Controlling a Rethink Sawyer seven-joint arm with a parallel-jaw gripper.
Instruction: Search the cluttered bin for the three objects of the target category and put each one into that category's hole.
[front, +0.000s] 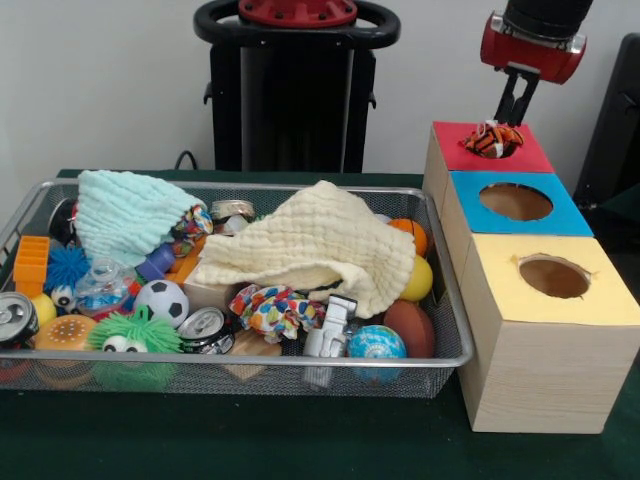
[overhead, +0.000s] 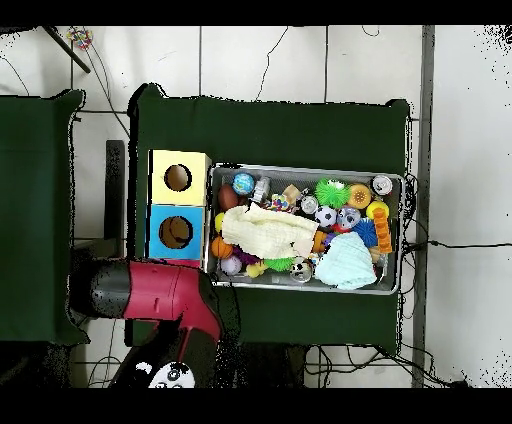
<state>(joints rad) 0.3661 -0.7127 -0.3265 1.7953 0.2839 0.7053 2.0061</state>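
A small orange-and-black striped plush toy (front: 493, 138) sits in the hole of the red-topped box (front: 532, 156). My gripper (front: 514, 116) hangs straight over it, tips just above the toy, a narrow gap showing between its fingers, which grip nothing. A wire-mesh bin (front: 240, 186) to the left is full of mixed toys. In the overhead view the red arm (overhead: 165, 292) covers the red box and hides the gripper.
The blue-topped box (front: 566, 214) and yellow-topped box (front: 605, 300) stand in a row nearer the front, holes empty. In the bin lie a cream cloth (front: 320, 245), a mint cloth (front: 125, 212), balls, cans (front: 205, 328) and a green fuzzy toy (front: 135, 335).
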